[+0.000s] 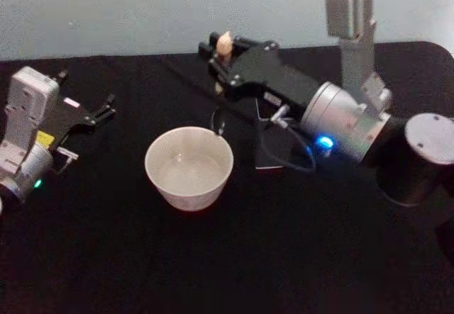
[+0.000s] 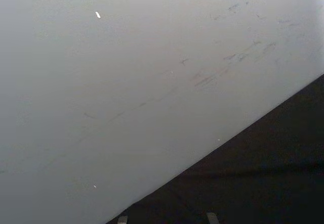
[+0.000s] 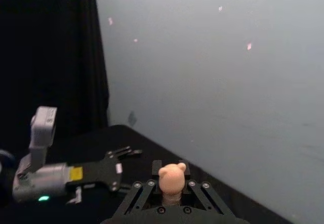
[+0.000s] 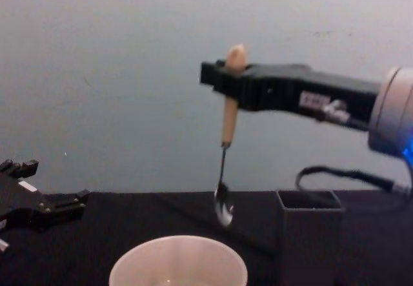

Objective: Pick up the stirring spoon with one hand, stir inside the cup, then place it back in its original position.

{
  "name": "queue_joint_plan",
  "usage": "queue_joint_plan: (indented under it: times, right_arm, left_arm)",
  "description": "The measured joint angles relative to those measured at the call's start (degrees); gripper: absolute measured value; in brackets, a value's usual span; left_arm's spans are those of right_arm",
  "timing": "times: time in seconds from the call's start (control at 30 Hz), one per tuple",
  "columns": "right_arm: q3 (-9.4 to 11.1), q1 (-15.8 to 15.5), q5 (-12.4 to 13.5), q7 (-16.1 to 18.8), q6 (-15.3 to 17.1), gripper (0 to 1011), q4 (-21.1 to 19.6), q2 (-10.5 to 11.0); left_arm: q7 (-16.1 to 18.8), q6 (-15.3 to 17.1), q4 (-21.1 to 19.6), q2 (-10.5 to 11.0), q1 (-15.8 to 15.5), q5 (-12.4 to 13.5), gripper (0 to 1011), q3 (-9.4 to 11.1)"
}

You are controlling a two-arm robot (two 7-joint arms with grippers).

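The right gripper point(image 4: 221, 79) pinches the stirring spoon point(image 4: 229, 124) by its handle between its fingers, the shaft hanging upright and the bowl poised over the far-right rim of the cup point(image 4: 177, 263) — holder box point(image 4: 308, 234) just right of it — while the left gripper point(image 1: 103, 110) is parked far left above the counter point(image 1: 284, 257).

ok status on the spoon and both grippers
Right gripper shut on stirring spoon, hanging upright, bowl above far rim of cup. Left gripper open, parked left. Nothing between spoon and cup.
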Motion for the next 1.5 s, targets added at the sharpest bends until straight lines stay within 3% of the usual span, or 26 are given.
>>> queue_joint_plan:
  times: [0.23,0.6,1.0,1.5]
  right_arm:
    - [-3.04,0.84,-1.27,1.73,-2.46,188,3.95,-1.07]
    - [-5.43,2.27,-2.78,2.86,-5.39,188,10.78,-3.99]
    - [-6.42,3.83,-3.70,4.25,-7.99,188,17.98,-6.90]
    - [-6.46,4.90,-5.79,3.71,-9.29,188,22.47,-9.22]
  left_arm:
    - [0.00,0.00,0.00,0.00,0.00,0.00,1001,0.00]
    - [0.00,0.00,0.00,0.00,0.00,0.00,1001,0.00]
    - [0.00,0.00,0.00,0.00,0.00,0.00,1001,0.00]
    - [0.00,0.00,0.00,0.00,0.00,0.00,1001,0.00]
